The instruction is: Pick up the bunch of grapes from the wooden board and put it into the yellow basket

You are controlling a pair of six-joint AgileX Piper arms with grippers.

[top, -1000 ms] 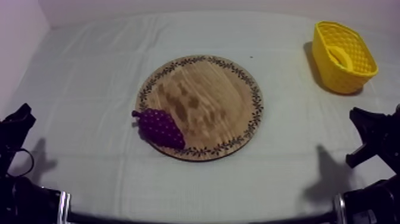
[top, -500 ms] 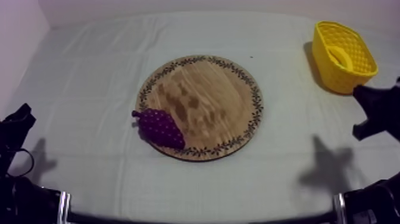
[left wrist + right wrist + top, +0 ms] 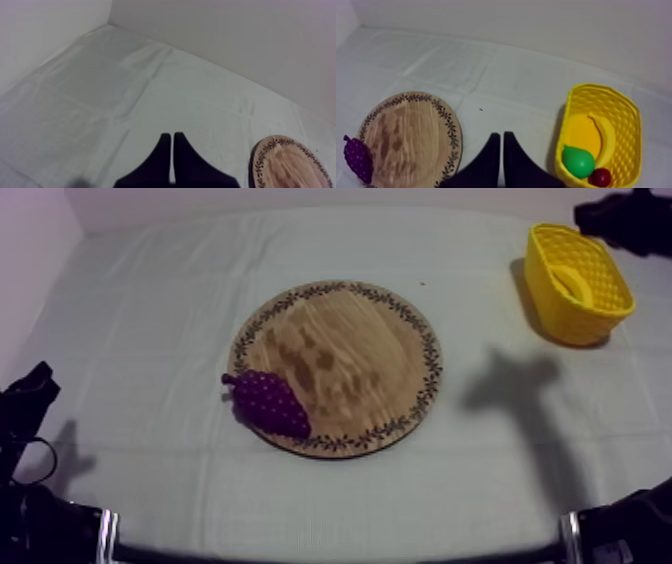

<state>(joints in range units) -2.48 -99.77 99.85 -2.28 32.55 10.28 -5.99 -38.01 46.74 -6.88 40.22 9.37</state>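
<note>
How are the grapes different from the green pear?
The bunch of grapes is purple and bumpy; the pear is green and smooth. The grapes lie at the edge of the wooden board; the pear sits in the yellow basket. Both are toy fruit.

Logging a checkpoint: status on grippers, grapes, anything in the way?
Left gripper shut, low at left. Right gripper shut on nothing, up near yellow basket. Bunch of grapes on wooden board rim, untouched. Basket holds banana, pear, small red fruit.
</note>
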